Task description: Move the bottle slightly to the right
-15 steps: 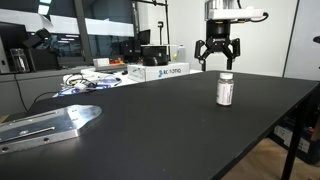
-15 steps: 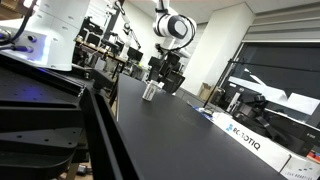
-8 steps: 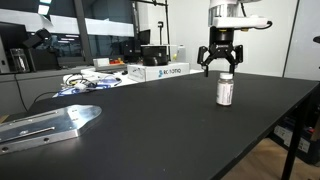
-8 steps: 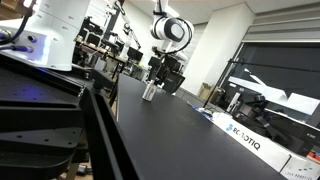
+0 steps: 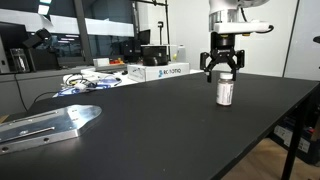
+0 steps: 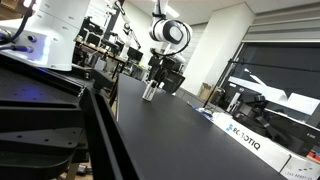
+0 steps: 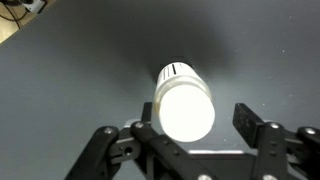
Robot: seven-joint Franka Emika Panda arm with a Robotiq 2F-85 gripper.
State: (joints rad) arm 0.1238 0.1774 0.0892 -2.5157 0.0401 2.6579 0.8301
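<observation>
The bottle (image 5: 225, 94) stands upright on the black table, small, with a white cap and a pale labelled body. It also shows in an exterior view (image 6: 149, 91) and from above in the wrist view (image 7: 184, 103). My gripper (image 5: 222, 76) hangs open just above the bottle's cap, fingers spread to either side of it. In the wrist view the gripper (image 7: 196, 128) has its fingers apart, with the cap between and beyond them. The gripper (image 6: 158, 76) is small and far off in an exterior view.
White boxes (image 5: 160, 71) and cables lie at the table's far side, a metal plate (image 5: 50, 122) near the front. A labelled white box (image 6: 250, 139) lies beyond the table. The table edge (image 5: 270, 140) runs close beside the bottle.
My gripper has come down and shifted slightly sideways, from well above the bottle to just over its cap. The bottle has not moved.
</observation>
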